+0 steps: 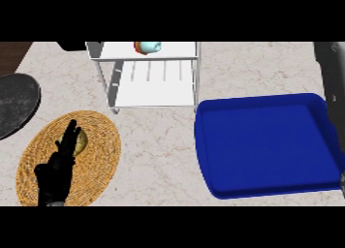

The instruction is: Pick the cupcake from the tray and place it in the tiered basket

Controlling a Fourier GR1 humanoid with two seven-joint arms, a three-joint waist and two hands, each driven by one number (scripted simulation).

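The cupcake [147,47] already sat on the top tier of the tiered basket [150,94], near the far edge of the view, and the blue tray [268,145] to the right showed no cupcake in it. By that layout the placing looked done or very nearly so.

The main risk from here appeared to lie with the right forearm [337,87], which ran along the right edge beside the tray. The robot hand at its end could not be made out, so whether it was open or closed could not be told. A careless sweep of that arm toward the basket's thin frame could jolt it, and the cupcake might tip or roll off the tier. The tray's raised rim lay close under the arm and could be knocked askew.

The left robot hand [55,169] rested open, fingers straight and pointing up, over a woven mat [97,160] at the lower left, with a small yellowish thing [82,140] partly hidden beside its fingers. A dark round plate [7,106] lay further left on the marble surface [161,160]. Nothing stood between basket and tray.
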